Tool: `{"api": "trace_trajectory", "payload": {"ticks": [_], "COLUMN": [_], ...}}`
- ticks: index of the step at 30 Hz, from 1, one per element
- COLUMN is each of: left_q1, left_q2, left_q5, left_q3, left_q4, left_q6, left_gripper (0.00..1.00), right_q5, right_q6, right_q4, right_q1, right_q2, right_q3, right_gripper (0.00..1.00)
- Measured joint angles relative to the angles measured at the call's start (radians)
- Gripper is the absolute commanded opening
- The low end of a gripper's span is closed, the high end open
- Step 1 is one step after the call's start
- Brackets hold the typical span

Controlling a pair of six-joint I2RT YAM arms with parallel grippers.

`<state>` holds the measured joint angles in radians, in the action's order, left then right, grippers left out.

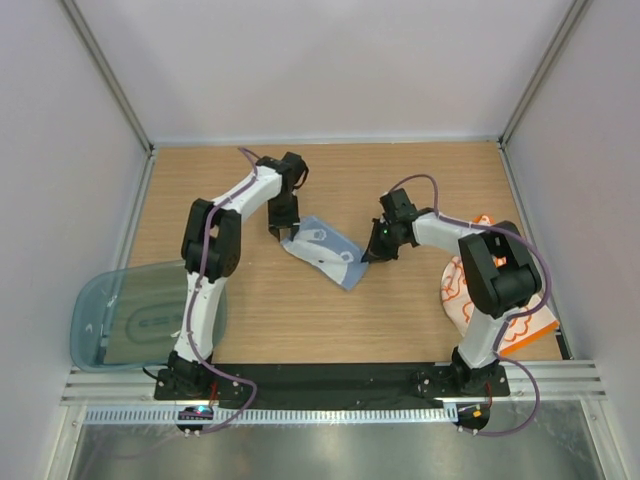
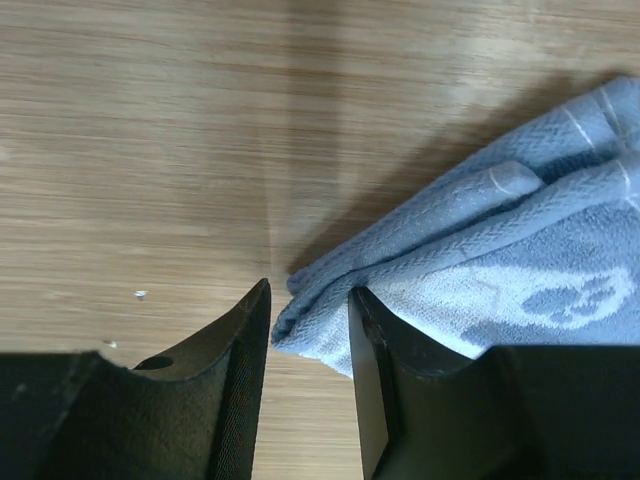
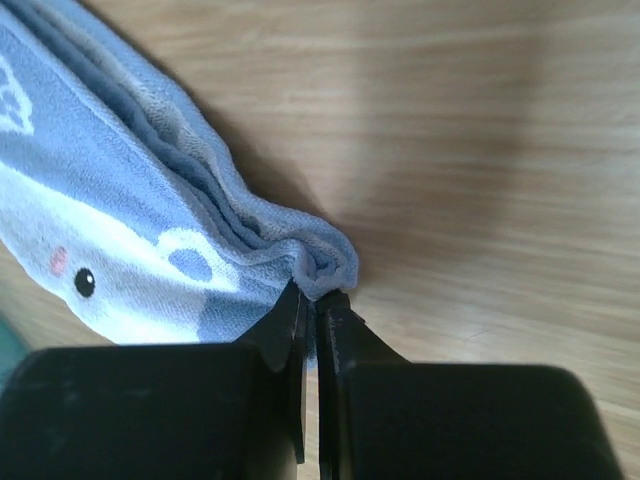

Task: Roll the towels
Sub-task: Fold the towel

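Observation:
A pale blue towel (image 1: 322,252) with a white animal print lies folded on the wooden table, mid-scene. My left gripper (image 1: 285,230) stands at its far left corner. In the left wrist view the jaws of this gripper (image 2: 310,290) are apart, and the towel (image 2: 500,250) has its corner between them, against the right finger (image 2: 375,350) and clear of the left one. My right gripper (image 1: 370,255) is at the towel's right end. In the right wrist view it (image 3: 317,295) is shut, pinching the bunched edge of the towel (image 3: 150,220). Orange and white patterned towels (image 1: 462,290) lie at the right, partly under the right arm.
A translucent blue-green tray (image 1: 95,325) sits at the near left edge of the table (image 1: 400,320). White enclosure walls stand on the left, far and right sides. A black base rail (image 1: 330,378) runs along the near edge.

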<state>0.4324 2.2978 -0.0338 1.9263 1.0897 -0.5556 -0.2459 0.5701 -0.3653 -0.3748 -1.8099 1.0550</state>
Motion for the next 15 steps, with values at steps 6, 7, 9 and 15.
{"api": "trace_trajectory", "payload": {"ticks": [6, 7, 9, 15], "left_q1": [-0.004, -0.005, -0.008, -0.013], "left_q2": [0.001, -0.002, -0.01, -0.092], "left_q5": [-0.087, -0.103, -0.132, -0.196], "left_q3": [0.009, 0.009, 0.009, 0.009], "left_q4": [0.03, 0.032, 0.038, 0.048], "left_q6": [0.015, 0.017, 0.019, 0.026], "left_gripper": [0.46, 0.48, 0.55, 0.63], "right_q5": [0.02, 0.044, 0.083, 0.234], "right_q6": [0.055, 0.055, 0.05, 0.031], "right_q4": [-0.001, -0.015, -0.048, -0.166], "right_q1": [-0.05, -0.054, -0.056, -0.068], "right_q2": [0.049, 0.063, 0.084, 0.163], "right_q3": [-0.034, -0.034, -0.034, -0.039], "right_gripper": [0.65, 0.73, 0.75, 0.79]}}
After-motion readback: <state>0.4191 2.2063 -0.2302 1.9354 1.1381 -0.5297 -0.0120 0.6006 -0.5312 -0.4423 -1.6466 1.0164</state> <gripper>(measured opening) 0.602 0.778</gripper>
